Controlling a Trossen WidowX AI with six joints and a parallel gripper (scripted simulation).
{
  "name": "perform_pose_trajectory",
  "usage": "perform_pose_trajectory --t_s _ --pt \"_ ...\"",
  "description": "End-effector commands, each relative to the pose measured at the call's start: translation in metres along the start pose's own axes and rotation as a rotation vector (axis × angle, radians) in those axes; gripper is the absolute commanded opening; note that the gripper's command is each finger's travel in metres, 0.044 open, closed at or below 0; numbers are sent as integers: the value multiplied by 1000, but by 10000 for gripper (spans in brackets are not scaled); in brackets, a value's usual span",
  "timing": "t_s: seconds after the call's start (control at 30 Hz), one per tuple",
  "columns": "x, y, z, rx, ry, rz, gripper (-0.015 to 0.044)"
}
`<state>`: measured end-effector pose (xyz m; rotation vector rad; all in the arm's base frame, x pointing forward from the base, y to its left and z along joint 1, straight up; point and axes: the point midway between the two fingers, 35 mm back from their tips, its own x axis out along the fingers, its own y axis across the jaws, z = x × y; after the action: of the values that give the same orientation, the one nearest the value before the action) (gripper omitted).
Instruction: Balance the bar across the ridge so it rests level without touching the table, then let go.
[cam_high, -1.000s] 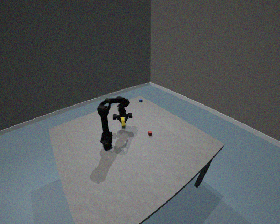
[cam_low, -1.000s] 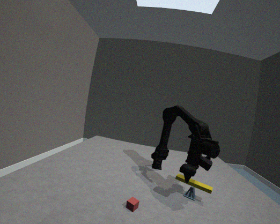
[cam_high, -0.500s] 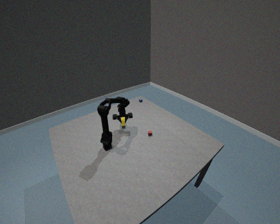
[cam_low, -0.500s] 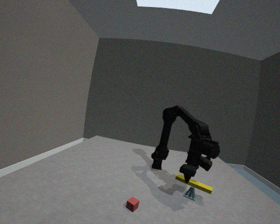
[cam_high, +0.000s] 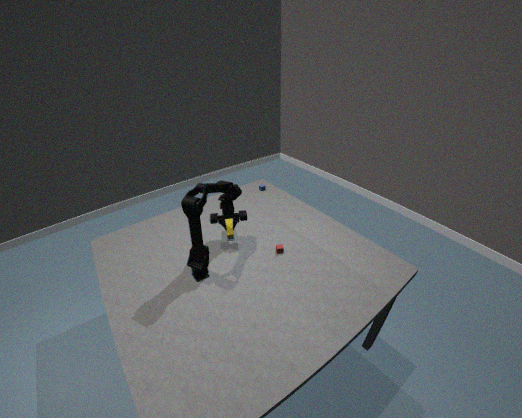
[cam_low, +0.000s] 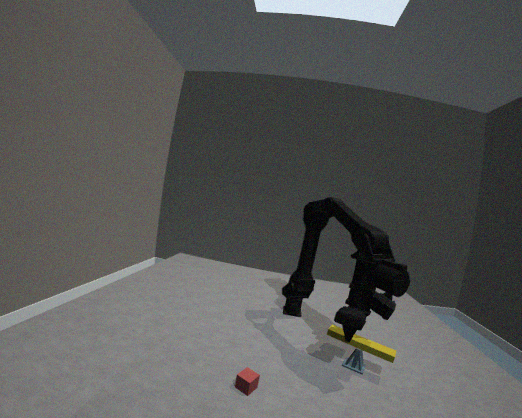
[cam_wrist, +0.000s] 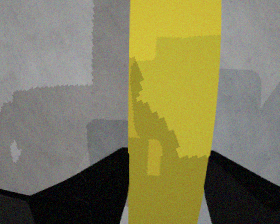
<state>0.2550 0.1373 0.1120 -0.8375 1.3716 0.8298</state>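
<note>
The yellow bar (cam_high: 229, 231) (cam_low: 372, 346) (cam_wrist: 175, 100) is held off the table, running lengthwise between the fingers in the wrist view. My gripper (cam_high: 229, 226) (cam_low: 348, 338) (cam_wrist: 168, 158) is shut on it, with a fingertip at each side. In the exterior view the grip is nearer the bar's left end. The small blue-grey ridge (cam_low: 354, 363) (cam_high: 230, 239) stands on the table under the bar, its top right at the bar's underside. Whether they touch I cannot tell. The ridge is hidden in the wrist view.
A red cube (cam_high: 280, 249) (cam_low: 247, 381) lies on the table (cam_high: 240, 325) (cam_low: 150, 350), well to one side of the ridge. A small blue block (cam_high: 262, 188) is near the far table corner. The arm's base stands behind the ridge in the exterior view.
</note>
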Motion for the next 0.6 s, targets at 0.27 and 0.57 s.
perform_pose_trajectory --t_s 0.27,0.57 --pt "2 0 0 0 -2 3 0" --pt "2 0 0 0 -2 3 0"
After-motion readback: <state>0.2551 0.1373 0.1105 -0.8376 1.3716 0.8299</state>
